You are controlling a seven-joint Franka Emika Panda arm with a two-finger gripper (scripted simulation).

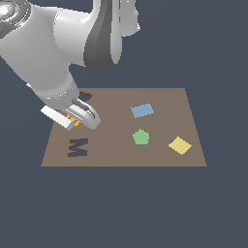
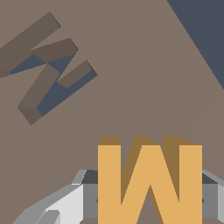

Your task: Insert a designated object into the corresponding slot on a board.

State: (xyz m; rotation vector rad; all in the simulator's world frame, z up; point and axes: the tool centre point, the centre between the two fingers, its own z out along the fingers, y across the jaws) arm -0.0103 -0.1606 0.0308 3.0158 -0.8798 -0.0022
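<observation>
The brown board (image 1: 160,150) lies flat on the dark ground. Its M-shaped slot (image 1: 78,147) is a dark recess near the exterior view's left front corner, and it also shows in the wrist view as the slot (image 2: 46,72). My gripper (image 1: 73,119) hangs low over the board just behind that slot, shut on the orange M block (image 1: 72,119). Up close, the orange M block (image 2: 149,175) sits between the grey fingers (image 2: 212,192), held above the board and off to one side of the recess.
A blue rectangle (image 1: 142,110), a green pentagon (image 1: 141,137) and a yellow diamond (image 1: 179,145) lie on the board toward the exterior view's right. A dark rounded hole (image 1: 86,95) peeks out behind the gripper. The arm's bulk looms over the back left.
</observation>
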